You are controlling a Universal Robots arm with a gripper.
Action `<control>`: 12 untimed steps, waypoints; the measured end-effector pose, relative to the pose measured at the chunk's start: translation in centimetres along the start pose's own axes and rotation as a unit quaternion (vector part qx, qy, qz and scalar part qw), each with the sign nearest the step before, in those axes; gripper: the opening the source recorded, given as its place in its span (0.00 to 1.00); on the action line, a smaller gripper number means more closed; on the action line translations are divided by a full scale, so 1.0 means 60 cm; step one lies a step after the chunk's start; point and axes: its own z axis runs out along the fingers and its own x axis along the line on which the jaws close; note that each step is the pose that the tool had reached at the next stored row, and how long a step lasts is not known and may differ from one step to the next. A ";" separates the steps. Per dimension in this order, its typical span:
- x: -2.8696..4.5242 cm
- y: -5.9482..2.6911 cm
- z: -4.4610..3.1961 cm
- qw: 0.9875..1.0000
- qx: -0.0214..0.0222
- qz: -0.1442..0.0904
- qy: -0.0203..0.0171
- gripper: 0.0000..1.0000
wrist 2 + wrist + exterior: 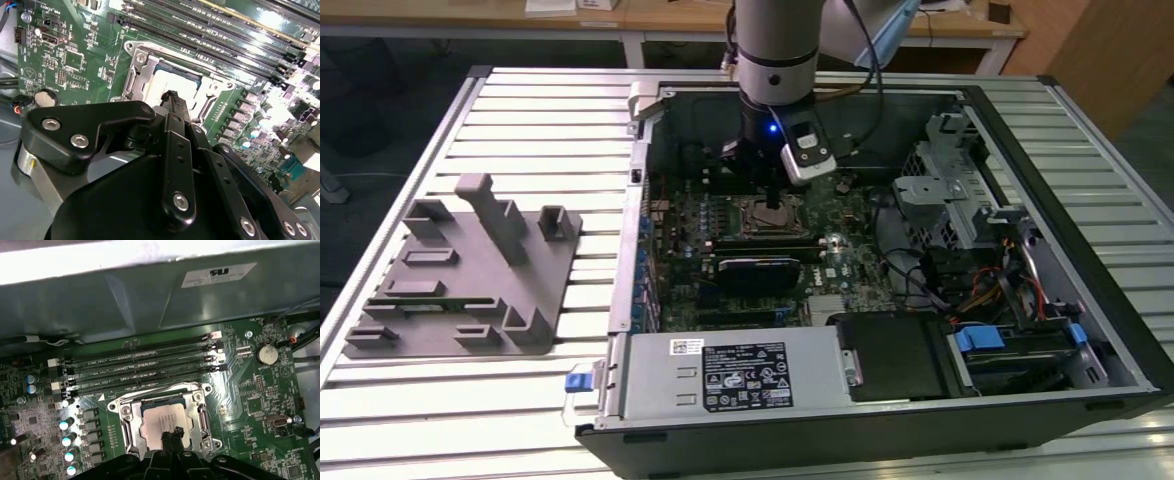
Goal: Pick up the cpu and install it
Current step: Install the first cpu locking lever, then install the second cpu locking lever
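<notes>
In the exterior view the arm reaches down into the open computer case (pixel 1067 300), its gripper (pixel 777 200) over the socket (pixel 767 215) on the motherboard (pixel 854 270). In both wrist views the cpu (pixel 162 422) lies flat, face up, inside the socket frame, its edges square with the memory slots (pixel 140 367). The fingertips (pixel 172 434) stand together at its near edge, gripping nothing.

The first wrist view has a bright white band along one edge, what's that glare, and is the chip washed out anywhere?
In the first wrist view the case wall's rim is blown out white, while the cpu in its socket stays evenly lit. In the second wrist view glare whitens the memory slots, and the gripper covers part of the pale cpu. The exterior view is dim inside the computer case.
</notes>
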 end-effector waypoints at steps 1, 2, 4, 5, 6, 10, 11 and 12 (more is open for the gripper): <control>0.000 0.000 0.000 1.000 0.000 0.000 0.000 0.11; 0.000 0.000 0.000 1.000 0.000 0.000 0.000 0.11; 0.000 0.000 0.000 1.000 0.000 0.000 0.000 0.11; 0.000 0.000 0.000 1.000 0.000 0.000 0.000 0.11; 0.000 -0.001 0.000 1.000 0.000 0.000 0.000 0.11; -0.001 -0.004 0.000 1.000 0.000 0.000 0.000 0.11; -0.001 -0.004 0.000 1.000 0.000 0.000 0.000 0.11; -0.001 -0.005 0.000 1.000 0.000 0.000 0.000 0.11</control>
